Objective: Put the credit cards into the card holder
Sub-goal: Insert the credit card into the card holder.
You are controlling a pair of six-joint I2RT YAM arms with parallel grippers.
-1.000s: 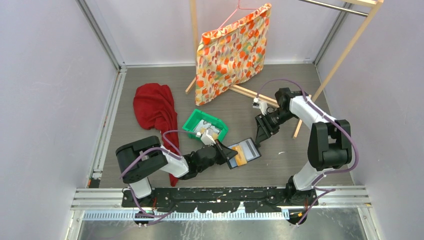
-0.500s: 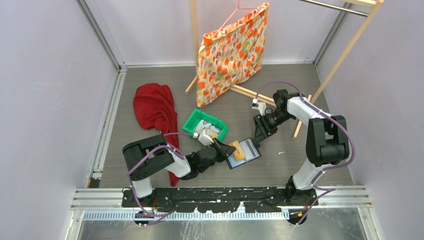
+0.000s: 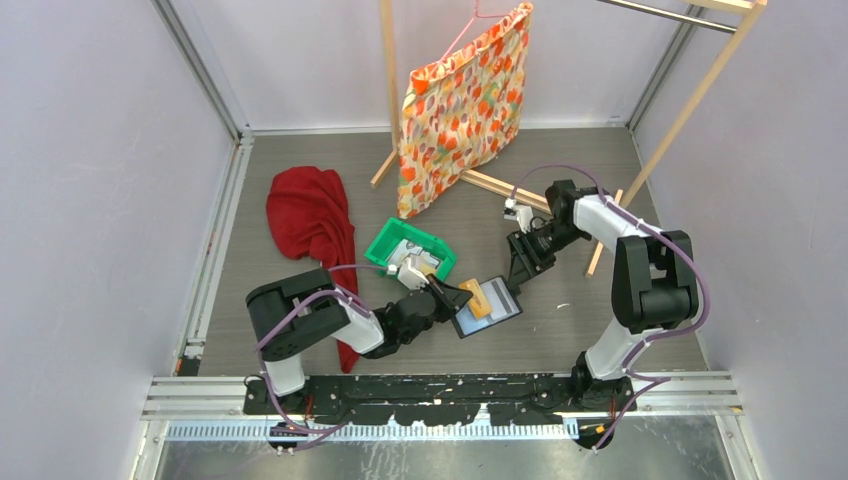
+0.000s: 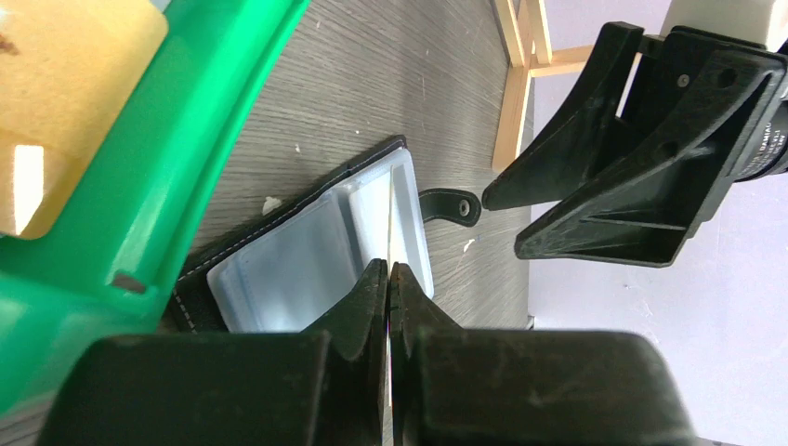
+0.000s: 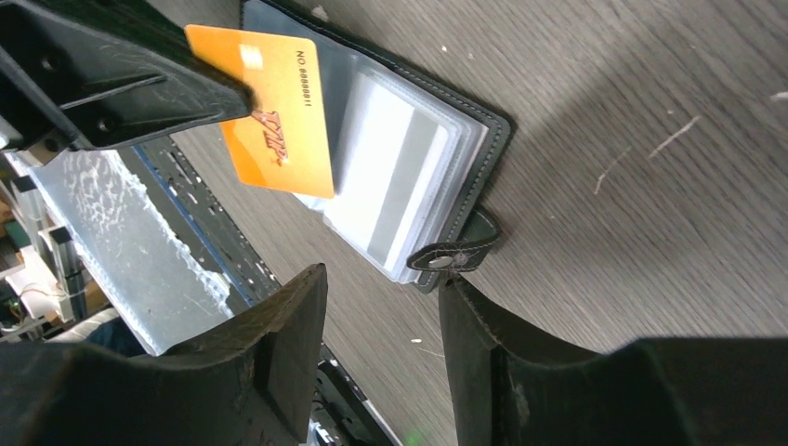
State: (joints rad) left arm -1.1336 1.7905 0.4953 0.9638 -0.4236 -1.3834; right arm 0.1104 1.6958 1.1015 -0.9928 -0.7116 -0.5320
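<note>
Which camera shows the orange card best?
Right wrist: the orange card shows its printed face, pinched by the left gripper over the card holder. Top external gives an orange patch; left wrist only its edge.

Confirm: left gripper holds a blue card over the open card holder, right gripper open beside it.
Wrong colour: the right wrist view shows an orange card. Left gripper holds it over the open card holder, right gripper open beside it.
</note>
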